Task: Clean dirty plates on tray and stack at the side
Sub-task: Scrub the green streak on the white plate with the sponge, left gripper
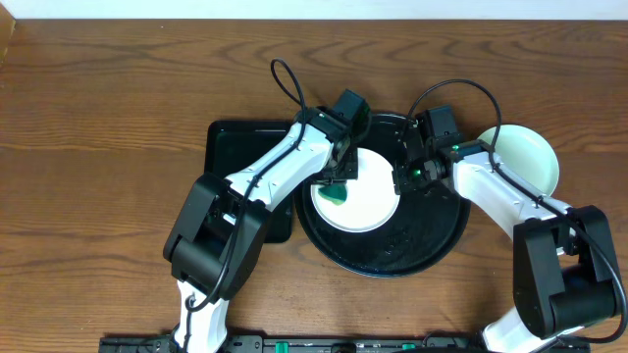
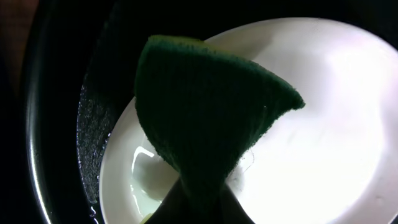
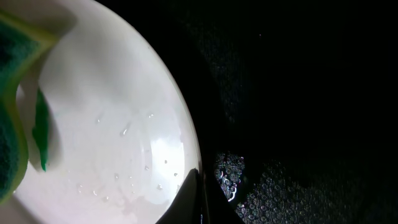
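A white plate lies on the round black tray. My left gripper is shut on a green sponge and holds it down on the left part of this plate. My right gripper is shut on the plate's right rim. In the right wrist view its fingertips pinch the wet edge of the plate, and a green streak shows beside the sponge. A pale mint-green plate sits on the table to the right of the tray.
A rectangular black tray lies left of the round one, partly under my left arm. The round tray's floor is wet with droplets. Both arms reach in from the near edge of the wooden table.
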You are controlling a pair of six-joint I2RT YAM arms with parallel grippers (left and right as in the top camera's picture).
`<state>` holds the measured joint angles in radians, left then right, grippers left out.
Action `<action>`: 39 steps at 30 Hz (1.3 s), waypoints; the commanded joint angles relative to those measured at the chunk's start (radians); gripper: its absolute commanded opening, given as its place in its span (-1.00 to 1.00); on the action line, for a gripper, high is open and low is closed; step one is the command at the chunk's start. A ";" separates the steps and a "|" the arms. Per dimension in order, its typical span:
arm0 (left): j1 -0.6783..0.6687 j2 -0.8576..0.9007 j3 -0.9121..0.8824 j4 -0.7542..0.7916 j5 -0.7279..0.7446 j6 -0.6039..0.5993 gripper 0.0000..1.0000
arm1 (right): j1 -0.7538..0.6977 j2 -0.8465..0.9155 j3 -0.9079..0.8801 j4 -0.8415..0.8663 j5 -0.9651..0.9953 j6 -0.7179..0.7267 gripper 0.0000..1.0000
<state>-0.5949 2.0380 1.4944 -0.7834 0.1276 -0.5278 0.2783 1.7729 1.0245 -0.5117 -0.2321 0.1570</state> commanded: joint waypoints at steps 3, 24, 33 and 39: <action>0.000 -0.003 -0.019 0.003 -0.009 -0.009 -0.85 | 0.011 0.011 -0.008 0.000 -0.005 0.007 -0.98; 0.000 0.003 -0.020 0.012 -0.009 -0.009 -0.85 | 0.011 0.035 -0.008 0.003 -0.005 0.007 -0.88; 0.000 0.003 -0.020 0.015 -0.011 -0.007 -0.85 | 0.011 0.041 -0.007 0.004 -0.005 0.015 -0.98; 0.001 0.003 -0.020 0.021 -0.065 0.014 -0.85 | 0.011 0.041 -0.007 0.005 -0.005 0.015 -0.97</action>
<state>-0.5953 2.0380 1.4860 -0.7620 0.1055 -0.5247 0.2790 1.7977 1.0245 -0.5068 -0.2401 0.1654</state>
